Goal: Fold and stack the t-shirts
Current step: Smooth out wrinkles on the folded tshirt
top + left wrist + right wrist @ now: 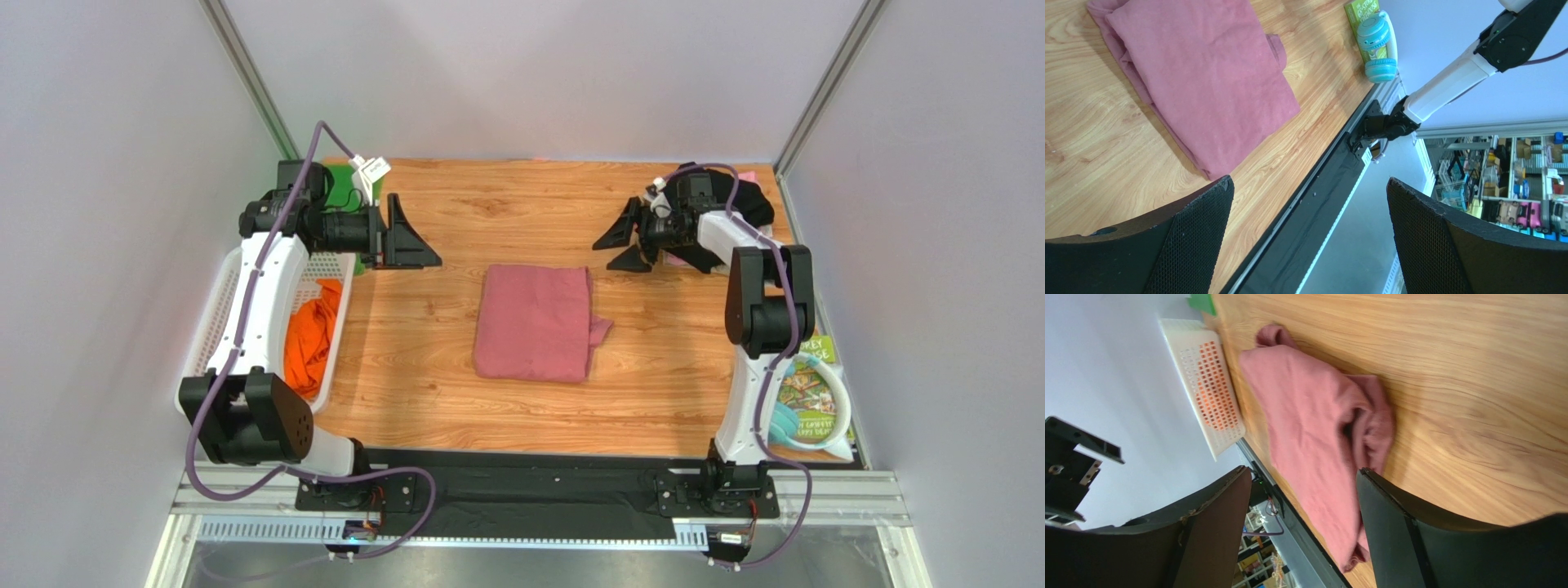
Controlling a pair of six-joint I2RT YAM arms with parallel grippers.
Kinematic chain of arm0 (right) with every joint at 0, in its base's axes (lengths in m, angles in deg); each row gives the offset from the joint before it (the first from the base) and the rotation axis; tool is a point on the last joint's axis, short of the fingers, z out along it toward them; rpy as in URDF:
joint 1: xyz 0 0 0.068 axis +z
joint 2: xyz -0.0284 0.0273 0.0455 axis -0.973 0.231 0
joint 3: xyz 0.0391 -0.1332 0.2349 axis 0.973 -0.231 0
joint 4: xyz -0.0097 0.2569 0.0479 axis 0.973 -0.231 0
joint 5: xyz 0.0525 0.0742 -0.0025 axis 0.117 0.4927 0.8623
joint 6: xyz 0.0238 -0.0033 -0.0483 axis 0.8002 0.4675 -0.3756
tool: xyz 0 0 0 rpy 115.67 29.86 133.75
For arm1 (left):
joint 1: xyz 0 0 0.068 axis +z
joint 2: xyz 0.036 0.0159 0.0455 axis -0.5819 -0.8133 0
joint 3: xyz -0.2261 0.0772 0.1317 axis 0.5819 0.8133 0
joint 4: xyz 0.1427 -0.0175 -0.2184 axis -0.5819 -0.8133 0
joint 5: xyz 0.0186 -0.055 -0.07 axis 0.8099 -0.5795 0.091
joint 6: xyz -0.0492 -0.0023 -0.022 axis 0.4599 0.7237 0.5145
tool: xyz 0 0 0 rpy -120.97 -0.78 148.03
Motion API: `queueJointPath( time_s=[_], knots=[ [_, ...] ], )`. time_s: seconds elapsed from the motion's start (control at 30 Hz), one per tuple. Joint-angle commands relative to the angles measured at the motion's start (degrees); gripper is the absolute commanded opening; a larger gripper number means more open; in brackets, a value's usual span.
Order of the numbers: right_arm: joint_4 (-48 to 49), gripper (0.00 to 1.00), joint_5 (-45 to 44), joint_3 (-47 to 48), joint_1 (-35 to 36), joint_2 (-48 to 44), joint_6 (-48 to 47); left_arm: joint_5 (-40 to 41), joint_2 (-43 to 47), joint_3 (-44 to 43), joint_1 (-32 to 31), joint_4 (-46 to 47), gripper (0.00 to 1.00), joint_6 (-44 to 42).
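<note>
Shirt (536, 322), rose, folded, between the grippers and clear of both, left gripper (411, 239) spread wide, right gripper (622, 245) spread, both empty

**A:** What kind of place is this, somebody's laundry room?

**B:** Nah, it reads as a robotics lab cell. The left arm (264, 288) and right arm (743, 410) are bolted to a black base rail (540, 472) on aluminium framing (846, 496) at the edge of a wood-look table (417, 404). Plain pale panels (552, 74) on metal posts (252, 80) box it all in.

**A:** And the dusty-rose t-shirt (536, 322) and white basket (215, 312)?

**B:** They just lie on that bench setup. Past the table edge, the left wrist view catches storage shelves (1517, 177) crammed with boxes and gear, so proper lab-slash-workshop clutter.
</note>
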Motion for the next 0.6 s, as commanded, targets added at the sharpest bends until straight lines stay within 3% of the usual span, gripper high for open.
queueJointPath(
  time_s=[0.0, 0.2, 0.37, 0.57],
  knots=[
    [-0.8, 0.72, -2.7, -0.6, 0.4, 3.1, -3.0, -2.0, 2.2, -2.9, 0.2, -0.7, 1.0, -0.4],
    [-2.4, 0.82, -4.7, 1.0, 0.6, 7.4, -5.1, -1.9, 1.7, -3.2, 0.2, -1.9, 1.0, -0.8],
    [-3.9, 0.98, -5.5, 2.8, 1.1, 9.9, -6.9, -1.8, 1.0, -3.6, 0.2, -2.4, 1.0, -0.9],
    [-7.1, 1.0, -7.8, 7.1, 3.4, 12.5, -9.9, -1.8, 0.6, -4.0, 0.2, -2.4, 1.0, -0.8]
  ],
)
